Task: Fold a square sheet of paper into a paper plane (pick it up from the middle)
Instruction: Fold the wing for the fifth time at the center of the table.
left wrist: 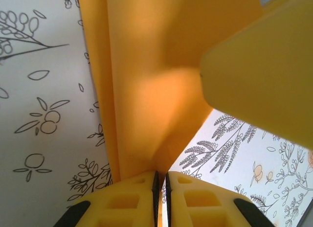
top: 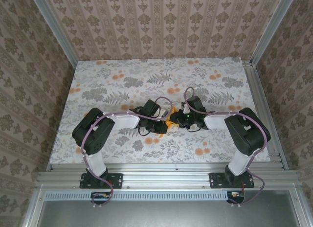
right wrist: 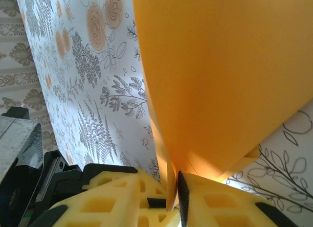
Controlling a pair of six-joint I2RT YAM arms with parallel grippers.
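step: mid-fold | left hand (left wrist: 161, 180), right hand (right wrist: 175, 185): narrow, each pinching paper (left wrist: 146, 90) | next: likely align edges, press crease

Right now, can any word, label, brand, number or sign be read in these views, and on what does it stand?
No text can be read.
The thin bright orange square sheet of paper is plain.
The grey floral cloth bears only leaf and flower prints.
The yellow fingers of the left gripper and the right gripper are unmarked.
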